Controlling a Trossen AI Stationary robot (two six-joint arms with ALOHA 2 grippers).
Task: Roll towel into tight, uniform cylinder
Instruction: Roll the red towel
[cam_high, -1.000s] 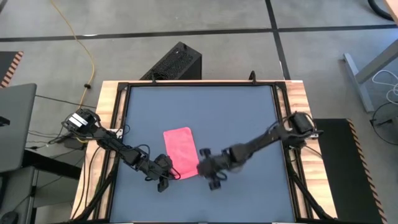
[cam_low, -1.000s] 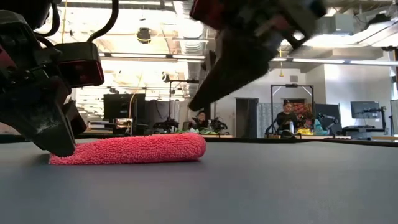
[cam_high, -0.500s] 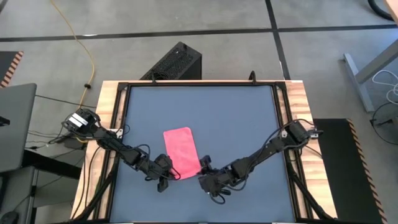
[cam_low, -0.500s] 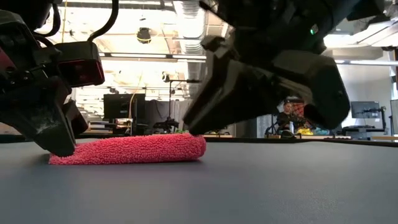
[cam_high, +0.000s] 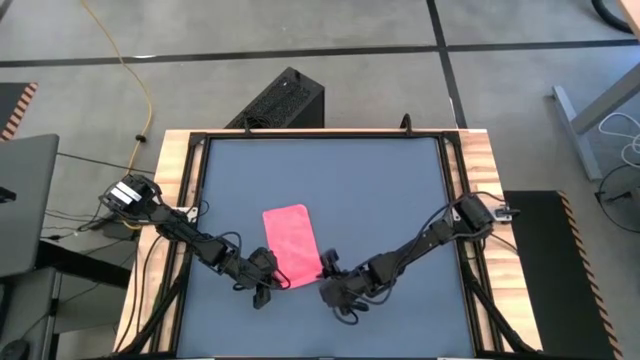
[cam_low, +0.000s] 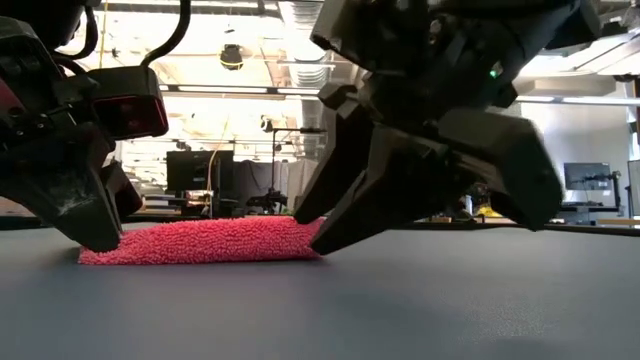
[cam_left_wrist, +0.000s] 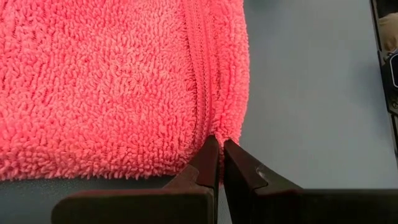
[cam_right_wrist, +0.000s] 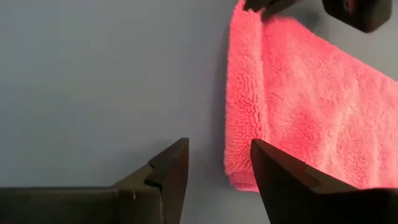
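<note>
Here the towel (cam_high: 293, 245), folded into a narrow pink strip, lies flat on the dark table (cam_high: 330, 180), toward its front edge and left of centre. The left gripper (cam_left_wrist: 217, 163) sits at the towel's front-left corner with its fingers pressed together, pinching the hem there. The right gripper (cam_right_wrist: 217, 163) is low over the table at the towel's front-right corner, its fingers (cam_right_wrist: 169, 167) spread apart with the corner between them, one fingertip just beside the towel's edge.
</note>
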